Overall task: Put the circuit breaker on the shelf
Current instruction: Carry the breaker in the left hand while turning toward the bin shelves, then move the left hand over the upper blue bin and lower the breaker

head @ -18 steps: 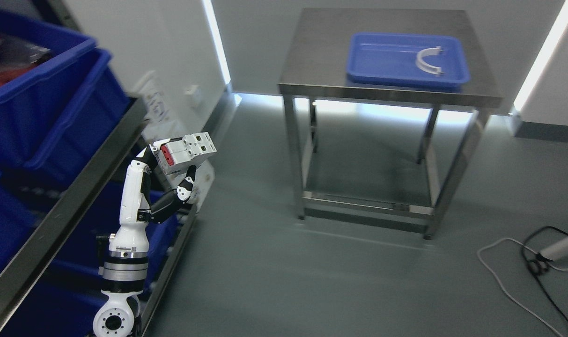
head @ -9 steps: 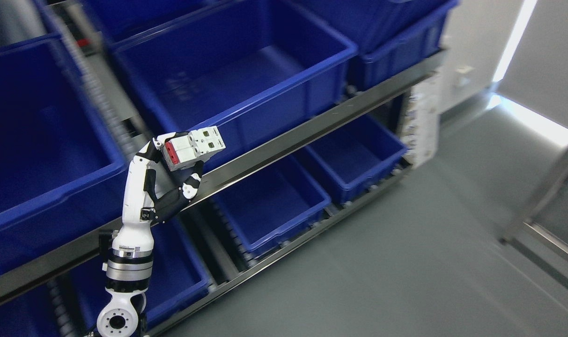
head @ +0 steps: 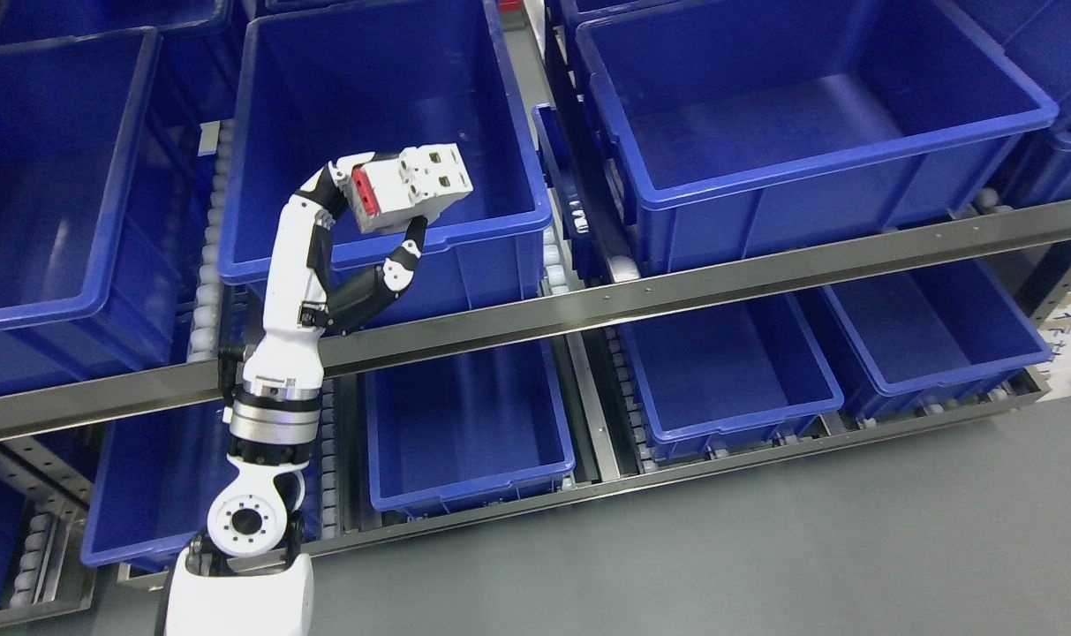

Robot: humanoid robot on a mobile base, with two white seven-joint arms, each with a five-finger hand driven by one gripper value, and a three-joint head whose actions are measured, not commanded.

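A: Which arm was at work, and what was its hand doing?

B: The left arm rose from the lower left. The left hand (head: 372,208) was closed around the circuit breaker (head: 411,185), a white block with a red face, thumb under it and fingers over its top. The right arm was not in view.

A: Where did the breaker sit relative to the shelf?

B: It was held aloft, touching nothing but the hand. To the hand's left stood a blue bin (head: 49,203) on the upper tier. Directly behind and below the hand was the middle upper bin (head: 385,88); the breaker hung over that bin's front rim, near its right corner. Below the hand ran the steel shelf rail (head: 676,296), and under that a lower bin (head: 464,424). To the hand's right stood another upper bin (head: 809,115), well apart from it.

A: How far along was the task?

B: Judged from this view, the pick-up and carry were done: the breaker was gripped and presented at the shelf. The deposit remained. The hand had yet to lower the breaker past the rim, into what appeared the likeliest bin, and release it.
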